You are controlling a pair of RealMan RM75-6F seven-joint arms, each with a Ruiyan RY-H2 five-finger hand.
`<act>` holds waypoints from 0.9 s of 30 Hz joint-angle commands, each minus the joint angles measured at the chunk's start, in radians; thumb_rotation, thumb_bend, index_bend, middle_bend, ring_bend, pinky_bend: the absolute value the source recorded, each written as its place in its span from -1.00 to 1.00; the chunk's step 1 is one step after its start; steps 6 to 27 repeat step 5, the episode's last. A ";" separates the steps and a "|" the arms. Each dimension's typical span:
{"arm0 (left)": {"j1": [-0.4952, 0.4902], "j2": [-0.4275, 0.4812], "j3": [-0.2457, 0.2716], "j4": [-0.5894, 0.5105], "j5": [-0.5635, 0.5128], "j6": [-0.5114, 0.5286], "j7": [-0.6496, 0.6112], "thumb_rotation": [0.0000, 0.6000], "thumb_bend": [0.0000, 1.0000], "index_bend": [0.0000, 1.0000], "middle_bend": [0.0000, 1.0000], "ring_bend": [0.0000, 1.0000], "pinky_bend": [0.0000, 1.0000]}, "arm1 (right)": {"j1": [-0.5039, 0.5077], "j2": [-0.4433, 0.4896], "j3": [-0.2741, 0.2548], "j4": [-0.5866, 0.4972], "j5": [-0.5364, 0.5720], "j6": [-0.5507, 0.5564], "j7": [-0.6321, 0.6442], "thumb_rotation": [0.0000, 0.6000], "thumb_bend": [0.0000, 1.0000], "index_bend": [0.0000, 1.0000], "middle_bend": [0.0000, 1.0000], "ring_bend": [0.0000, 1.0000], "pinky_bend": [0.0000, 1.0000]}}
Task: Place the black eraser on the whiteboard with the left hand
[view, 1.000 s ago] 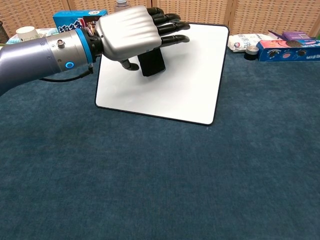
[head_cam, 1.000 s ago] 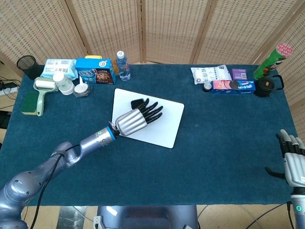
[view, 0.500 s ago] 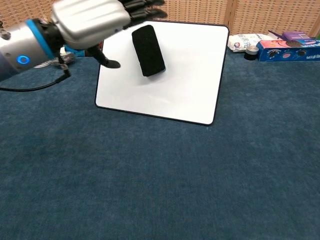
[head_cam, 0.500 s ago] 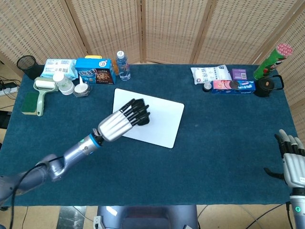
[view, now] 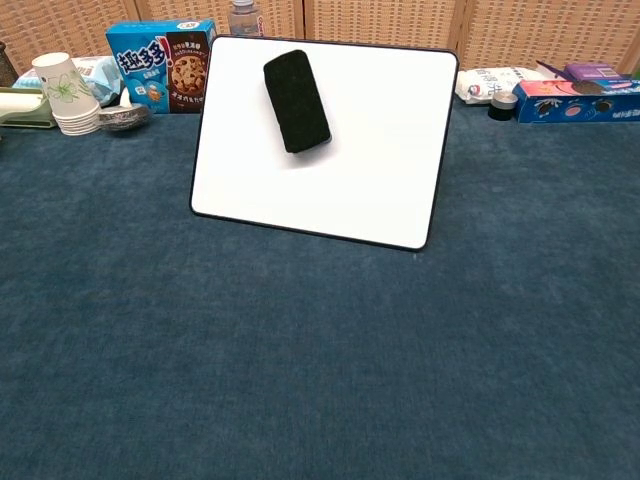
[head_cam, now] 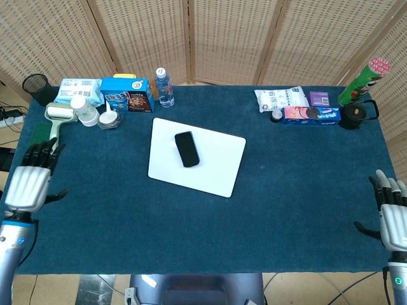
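Observation:
The black eraser (head_cam: 187, 149) (view: 296, 101) lies flat on the whiteboard (head_cam: 219, 166) (view: 360, 170), in its upper left part, with nothing touching it. My left hand (head_cam: 28, 182) hangs at the table's left edge, far from the board, fingers apart and holding nothing. At the right front corner my right hand (head_cam: 393, 216) is open and empty too. Neither hand shows in the chest view.
Back left stand a blue cookie box (head_cam: 127, 94) (view: 160, 65), a water bottle (head_cam: 164, 88), paper cups (view: 65, 93), a lint roller (head_cam: 57, 124) and a green sponge (head_cam: 39, 136). Back right hold snack packs (head_cam: 308, 114), a green tube (head_cam: 361, 81) and a black cup (head_cam: 356, 115).
My left hand let go of the eraser, lifted off the whiteboard and drew back to the table's left edge. The eraser stays on the board. The right hand barely moved.

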 commanded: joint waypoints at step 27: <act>0.110 0.043 0.023 -0.022 -0.033 0.023 -0.114 1.00 -0.81 -1.00 -1.00 -1.00 -0.92 | -0.009 -0.013 0.003 0.012 -0.017 0.032 -0.019 1.00 -1.00 -0.91 -1.00 -1.00 -1.00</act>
